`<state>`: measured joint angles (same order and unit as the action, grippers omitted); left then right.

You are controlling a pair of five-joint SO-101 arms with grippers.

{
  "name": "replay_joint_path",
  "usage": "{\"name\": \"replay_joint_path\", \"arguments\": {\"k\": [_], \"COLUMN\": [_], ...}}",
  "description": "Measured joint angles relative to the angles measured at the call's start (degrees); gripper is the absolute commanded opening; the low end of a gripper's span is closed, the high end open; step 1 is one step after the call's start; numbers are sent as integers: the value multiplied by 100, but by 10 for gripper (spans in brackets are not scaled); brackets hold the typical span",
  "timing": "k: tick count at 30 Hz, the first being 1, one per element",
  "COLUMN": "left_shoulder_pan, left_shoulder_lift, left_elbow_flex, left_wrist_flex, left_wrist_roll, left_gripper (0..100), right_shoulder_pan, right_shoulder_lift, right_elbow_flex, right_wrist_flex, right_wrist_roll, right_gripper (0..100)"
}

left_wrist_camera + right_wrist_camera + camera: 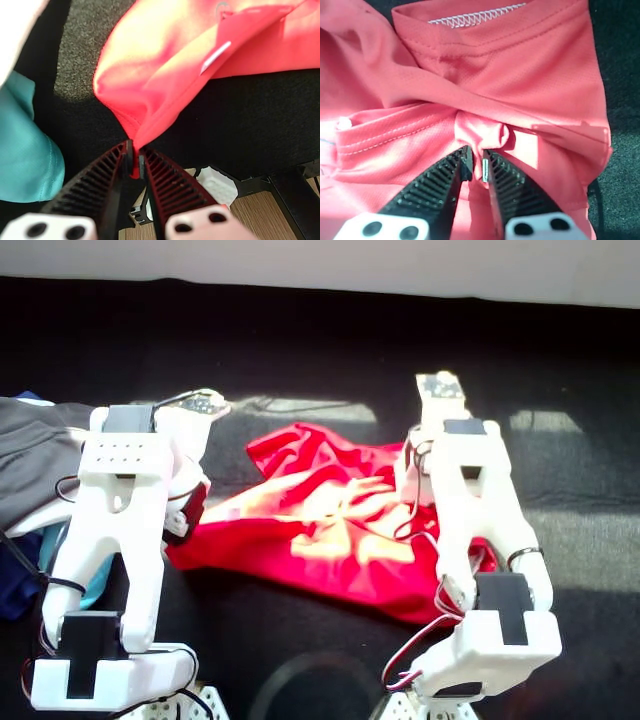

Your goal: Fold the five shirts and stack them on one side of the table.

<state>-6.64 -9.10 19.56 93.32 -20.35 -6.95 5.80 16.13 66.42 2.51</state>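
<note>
Evidently soft, light and limp, the crumpled red mesh-fabric shirt (330, 530), spread mid-way on the black table (300, 340), is pinched tight at its edge by the left gripper (135, 153) and at a bunched seam by the right gripper (477, 161); stitched hems are judged the soundest holds.

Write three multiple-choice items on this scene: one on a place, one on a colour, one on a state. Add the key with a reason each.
1. Where does the red shirt lie?
A. On the table, near its middle
B. On a shelf
C. On the floor

2. What colour is the table's surface?
A. White
B. Black
C. Green

3. How are the fingers of the left gripper?
A. Wide open
B. Shut on the red shirt
C. Shut on nothing

Key: 1 A, the high view shows it spread mid-table; 2 B, black surrounds the shirt; 3 B, the left wrist view shows red fabric pinched between the fingers.
</note>
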Motion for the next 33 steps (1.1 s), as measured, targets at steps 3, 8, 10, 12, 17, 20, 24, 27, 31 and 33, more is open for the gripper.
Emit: {"name": "replay_joint_path", "arguments": {"k": [3, 8, 10, 12, 17, 20, 24, 27, 31, 33], "left_shoulder_pan": [0, 0, 0, 18, 158, 193, 211, 255, 264, 264], "left_shoulder_lift": [0, 0, 0, 0, 0, -9, -352, -782, -1380, -1705], "left_elbow_flex": [0, -18, -202, -554, -2092, -3218, -4246, -4642, -4853, -4870], "left_wrist_flex": [0, 0, 0, 9, 404, 651, 730, 747, 756, 756], "left_wrist_roll": [0, 0, 0, 0, 229, 378, 422, 422, 422, 422], "left_gripper": [9, 9, 9, 9, 9, 9, 9, 9, 9, 9], "right_shoulder_pan": [185, 589, 730, 800, 897, 1037, 1125, 1160, 1160, 1160], "right_shoulder_lift": [0, -26, -185, -448, -1327, -1855, -2400, -2690, -2963, -3103], "right_elbow_flex": [-281, -905, -1143, -1495, -2479, -3042, -3771, -4281, -4897, -5213], "right_wrist_flex": [185, 624, 791, 985, 1257, 1257, 1257, 1257, 1257, 1257], "right_wrist_roll": [-158, -202, -202, -132, 132, 185, 325, 413, 492, 510], "right_gripper": [5, 5, 5, 5, 5, 5, 5, 5, 5, 5]}}
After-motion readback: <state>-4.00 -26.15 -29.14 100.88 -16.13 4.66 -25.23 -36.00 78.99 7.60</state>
